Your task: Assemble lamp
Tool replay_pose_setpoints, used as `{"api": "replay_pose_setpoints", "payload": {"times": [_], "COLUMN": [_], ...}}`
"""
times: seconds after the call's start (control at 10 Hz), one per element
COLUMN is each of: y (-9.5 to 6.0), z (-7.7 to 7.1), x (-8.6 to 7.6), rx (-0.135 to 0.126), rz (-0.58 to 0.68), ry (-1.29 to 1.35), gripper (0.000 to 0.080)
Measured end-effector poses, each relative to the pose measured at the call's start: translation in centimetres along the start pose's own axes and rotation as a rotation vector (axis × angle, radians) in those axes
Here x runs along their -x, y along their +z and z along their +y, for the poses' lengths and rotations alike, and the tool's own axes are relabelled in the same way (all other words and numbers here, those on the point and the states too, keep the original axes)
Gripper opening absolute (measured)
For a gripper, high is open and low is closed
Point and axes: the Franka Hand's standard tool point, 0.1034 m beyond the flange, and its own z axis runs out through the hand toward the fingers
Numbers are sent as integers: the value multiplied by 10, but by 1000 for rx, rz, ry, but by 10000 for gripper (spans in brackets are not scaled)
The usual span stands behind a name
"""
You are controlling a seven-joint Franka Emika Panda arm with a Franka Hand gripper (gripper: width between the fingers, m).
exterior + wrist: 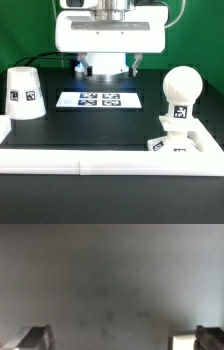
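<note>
No legible txt, only tags

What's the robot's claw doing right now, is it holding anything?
Gripper: open, jaws spread wide with nothing between them. The bulb and shade sit untouched.

A low exterior camera faces the robot arm (pixel 108 30) across the black table (pixel 110 175) from close range, while the wrist camera looks out between two fingertips (pixel 30 338) at blurred grey, sharing no recognisable area.
</note>
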Motion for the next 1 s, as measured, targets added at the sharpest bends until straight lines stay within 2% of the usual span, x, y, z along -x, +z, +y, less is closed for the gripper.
{"api": "replay_pose_setpoints", "payload": {"times": [0.2, 0.4, 0.5, 0.8, 1.0], "y": [1, -4, -10, -18, -15], "z": [30, 62, 80, 119, 134], "x": [37, 54, 59, 59, 58], "rx": [-2, -7, -11, -15, -15], "rz": [-33, -37, -39, -31, -30], "ry": [-17, -60, -60, -84, -111], "gripper": [699, 699, 699, 699, 699]}}
